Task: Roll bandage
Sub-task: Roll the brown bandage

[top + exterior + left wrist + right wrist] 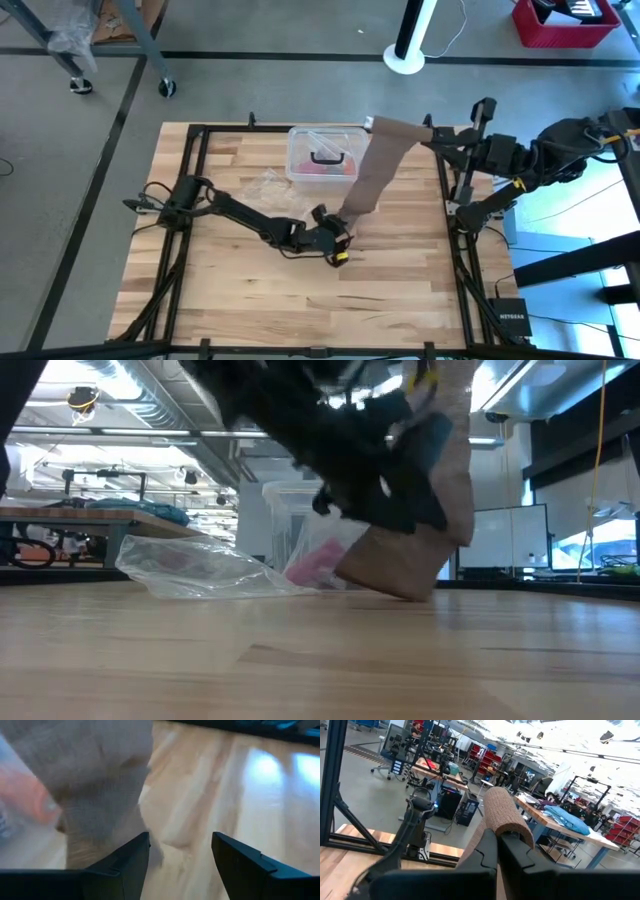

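The bandage (378,170) hangs as a sloping brown strip from the right gripper (428,133) down to the bench (400,290) near the left gripper (338,246); its upper end is pinched in the right jaws, which are closed on it, held above the bench's far right part; in the right wrist view the fabric (504,815) curls over the tips of those jaws. The strip passes over the edge of the clear box (322,155), which has a black handle; a clear bag (200,570) lies beside the box. The bandage's lower end rests on the bench at mid-bench; the left jaws stand part open and grip nothing, the fabric (95,795) lying just beyond and beside 1 finger (127,867), not between the 2.
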